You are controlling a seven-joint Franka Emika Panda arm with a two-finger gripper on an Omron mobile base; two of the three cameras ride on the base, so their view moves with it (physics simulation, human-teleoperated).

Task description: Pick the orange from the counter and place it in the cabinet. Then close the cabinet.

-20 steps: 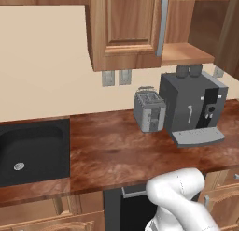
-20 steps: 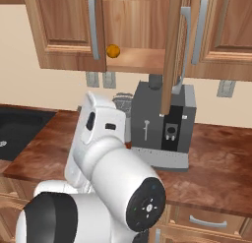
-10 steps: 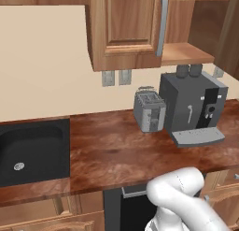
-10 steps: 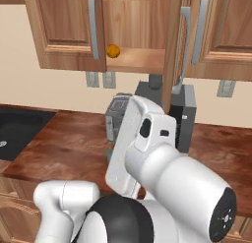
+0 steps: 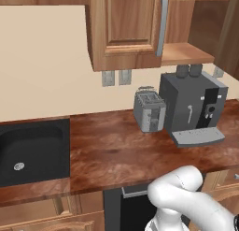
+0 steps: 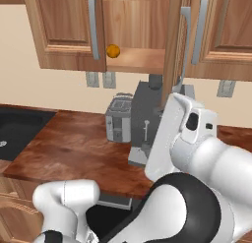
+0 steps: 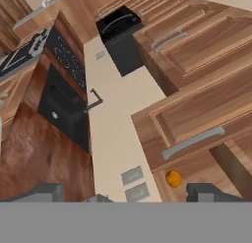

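Note:
The orange [image 6: 113, 50] rests on the wooden shelf inside the cabinet [image 6: 142, 61], near the left side of the opening. The cabinet's right door [image 6: 173, 50] stands open, edge-on in the right base view. In the hand view the orange [image 7: 173, 178] shows small inside the cabinet [image 7: 197, 114], well beyond my gripper [image 7: 127, 195]. The fingertips [image 7: 47, 192] are spread wide apart with nothing between them. The white arm [image 6: 187, 138] is raised over the counter [image 6: 74, 148], below and to the right of the opening. From the left base view the open shelf [image 5: 186, 52] is visible.
A silver toaster [image 5: 149, 111] and a dark coffee machine [image 5: 191, 108] stand on the counter [image 5: 112, 155] under the cabinet. The black sink [image 5: 32, 150] is set in at the left. Wall outlets [image 5: 115, 77] sit below the cabinet.
My arm has swung from the left to the right across the right base view, away from the opening. The orange stays on the shelf and the door stays open.

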